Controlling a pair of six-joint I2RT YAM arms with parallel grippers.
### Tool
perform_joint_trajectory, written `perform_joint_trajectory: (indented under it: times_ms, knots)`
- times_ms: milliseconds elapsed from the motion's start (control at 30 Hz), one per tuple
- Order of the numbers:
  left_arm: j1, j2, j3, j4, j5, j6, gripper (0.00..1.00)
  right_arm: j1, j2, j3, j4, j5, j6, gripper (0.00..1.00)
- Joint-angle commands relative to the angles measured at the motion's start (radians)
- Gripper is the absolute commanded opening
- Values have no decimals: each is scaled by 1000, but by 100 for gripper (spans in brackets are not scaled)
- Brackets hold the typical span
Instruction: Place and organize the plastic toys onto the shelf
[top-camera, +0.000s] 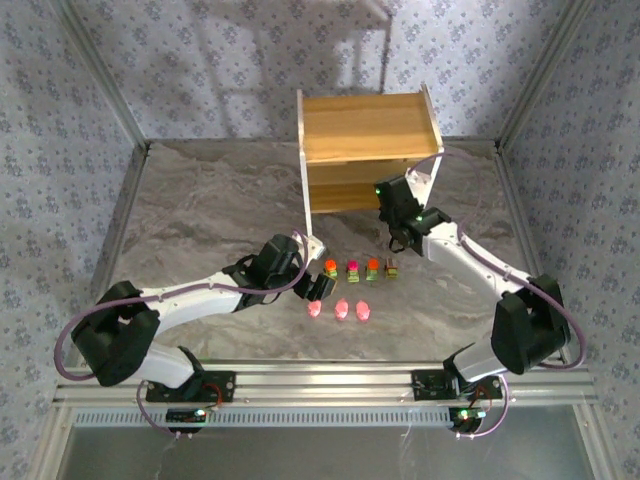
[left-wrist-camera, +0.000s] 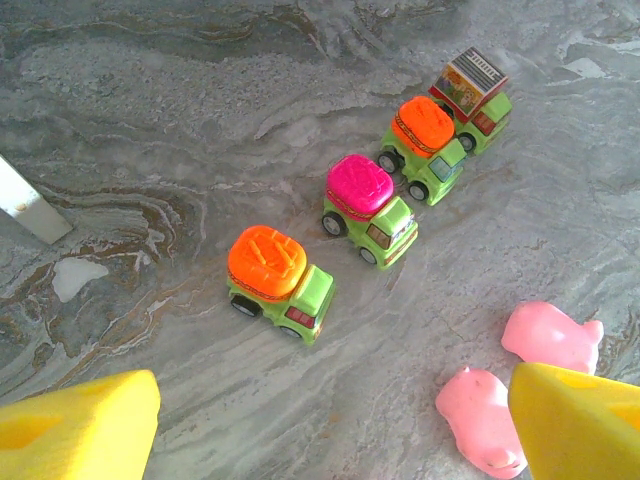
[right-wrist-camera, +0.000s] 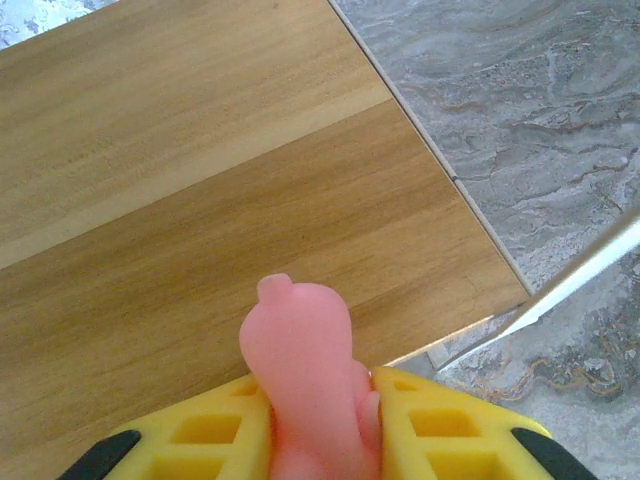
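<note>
Pink toy (right-wrist-camera: 300, 365) tight between right jaws

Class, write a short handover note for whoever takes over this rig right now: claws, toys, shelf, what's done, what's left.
Left claw: open, empty, above the cars on the table.
Right claw: shut on a pink toy, over the shelf boards.
Table: four cars in a row, three loose pink toys nearer the arms.
Done: one pink toy lifted; none seen shelved.
Left: set it down, then shelve the other seven neatly.
</note>
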Motion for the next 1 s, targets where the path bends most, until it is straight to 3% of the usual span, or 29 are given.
perform_joint_trajectory:
  times_ms: [0,967]
  knots:
    - [-9,1,31,-12,3,12,90,3,-26,-1,7,21,7,26]
    - [-13,13,37,-12,-2,16,90,-16,49,48,80,46,0,26]
